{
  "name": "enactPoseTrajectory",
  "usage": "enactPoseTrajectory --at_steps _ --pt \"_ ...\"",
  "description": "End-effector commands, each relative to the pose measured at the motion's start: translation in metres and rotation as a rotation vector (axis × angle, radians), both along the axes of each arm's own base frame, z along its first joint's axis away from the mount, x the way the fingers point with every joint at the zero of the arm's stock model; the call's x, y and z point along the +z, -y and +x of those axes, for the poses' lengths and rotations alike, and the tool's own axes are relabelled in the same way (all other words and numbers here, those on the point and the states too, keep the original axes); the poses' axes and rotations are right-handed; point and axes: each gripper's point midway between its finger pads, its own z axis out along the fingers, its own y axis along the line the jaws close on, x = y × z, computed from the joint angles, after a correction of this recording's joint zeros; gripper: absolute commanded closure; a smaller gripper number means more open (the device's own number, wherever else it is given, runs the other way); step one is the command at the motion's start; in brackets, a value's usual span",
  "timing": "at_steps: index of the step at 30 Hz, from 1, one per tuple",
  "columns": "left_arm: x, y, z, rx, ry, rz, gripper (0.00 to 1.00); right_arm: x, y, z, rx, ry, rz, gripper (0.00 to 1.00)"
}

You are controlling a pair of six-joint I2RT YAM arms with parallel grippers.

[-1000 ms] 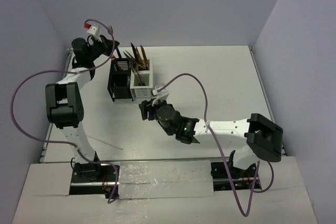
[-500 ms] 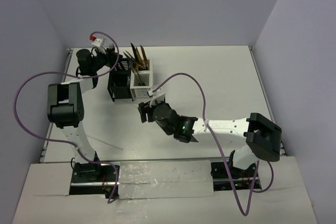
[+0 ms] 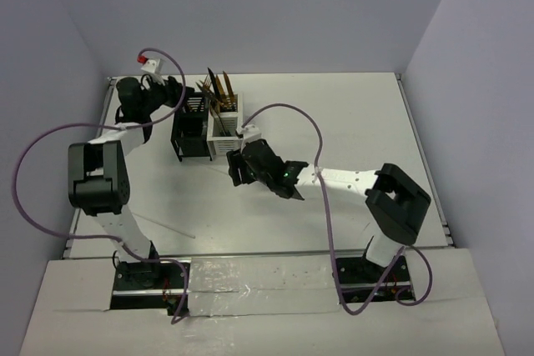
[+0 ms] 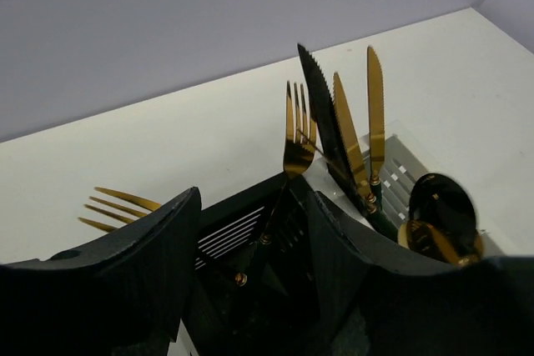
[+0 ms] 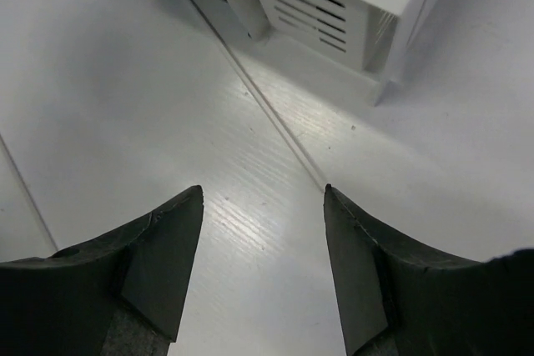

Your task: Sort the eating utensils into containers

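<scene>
Utensils [image 4: 334, 131] stand clustered in joined black [image 3: 190, 127] and white [image 3: 224, 129] caddies; only the left wrist view reveals serrated knife teeth. Both grippers [image 4: 250, 281] [image 5: 263, 264] gape, holding nothing.

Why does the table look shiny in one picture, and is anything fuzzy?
Right wrist view: light bounces off the table in a bright streak below the white caddy. Left wrist view: the near fingers look soft and dark; the gold fork looks sharp.

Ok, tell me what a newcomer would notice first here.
The gold-headed utensils bristling upright from the joined black caddy and white caddy at the table's far left. Next, the left gripper open beside them, and the right gripper open and empty just before the white one.
</scene>
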Motion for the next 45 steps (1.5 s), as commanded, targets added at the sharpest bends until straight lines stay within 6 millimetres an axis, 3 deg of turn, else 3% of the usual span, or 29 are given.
enactPoseTrajectory --at_steps 1,2,3,4,8,12,15,16,20,22,23,26,27,30,34,37,39,42,45 --pt "0.059 -0.016 -0.004 0.104 0.038 0.005 0.36 -0.014 -0.009 -0.004 0.074 -0.105 -0.041 0.34" --pt "0.069 -0.020 -0.004 0.122 0.037 0.015 0.36 -0.027 -0.008 -0.001 0.067 -0.122 -0.076 0.34" --pt "0.078 -0.022 -0.008 0.130 0.037 0.026 0.35 -0.023 -0.012 0.005 0.071 -0.111 -0.084 0.34" --pt "0.073 -0.025 -0.013 0.141 -0.003 0.052 0.35 -0.029 -0.011 0.005 0.070 -0.129 -0.115 0.34" --pt "0.100 -0.037 -0.036 0.153 -0.013 0.077 0.33 -0.050 -0.014 0.016 0.071 -0.192 -0.185 0.35" --pt "0.104 -0.062 -0.063 0.165 -0.061 0.034 0.33 -0.074 -0.017 0.017 0.081 -0.262 -0.268 0.35" --pt "0.105 -0.093 -0.083 0.204 -0.074 0.019 0.34 -0.082 -0.019 0.017 0.088 -0.311 -0.302 0.35" --pt "0.105 -0.098 -0.087 0.212 -0.072 0.027 0.34 -0.093 -0.018 0.016 0.088 -0.339 -0.323 0.35" --pt "0.107 -0.115 -0.114 0.235 -0.059 0.048 0.34 -0.104 -0.021 0.014 0.116 -0.388 -0.340 0.36" --pt "0.093 -0.114 -0.127 0.216 -0.098 0.056 0.34 -0.110 -0.021 0.010 0.130 -0.411 -0.353 0.44" --pt "0.097 -0.109 -0.135 0.191 -0.084 0.061 0.34 -0.112 -0.020 0.008 0.130 -0.416 -0.358 0.45" --pt "0.093 -0.105 -0.152 0.174 -0.085 0.068 0.34 -0.114 -0.015 0.004 0.131 -0.420 -0.358 0.68" --pt "0.092 -0.105 -0.157 0.168 -0.092 0.062 0.34 -0.114 -0.013 0.003 0.131 -0.422 -0.360 0.81" --pt "0.099 -0.105 -0.168 0.161 -0.067 0.091 0.34 -0.115 -0.004 -0.010 0.141 -0.438 -0.384 1.00" --pt "0.103 -0.107 -0.182 0.161 -0.087 0.108 0.34 -0.118 0.013 -0.044 0.173 -0.449 -0.457 1.00" --pt "0.097 -0.115 -0.187 0.186 -0.126 0.127 0.34 -0.128 0.043 -0.097 0.217 -0.519 -0.546 1.00" --pt "0.092 -0.120 -0.191 0.198 -0.130 0.150 0.34 -0.121 0.051 -0.119 0.234 -0.526 -0.539 1.00" --pt "0.085 -0.123 -0.196 0.211 -0.148 0.163 0.34 -0.119 0.071 -0.132 0.200 -0.542 -0.550 0.99" --pt "0.081 -0.119 -0.200 0.188 -0.157 0.148 0.33 -0.094 0.072 -0.125 0.189 -0.483 -0.534 0.98"
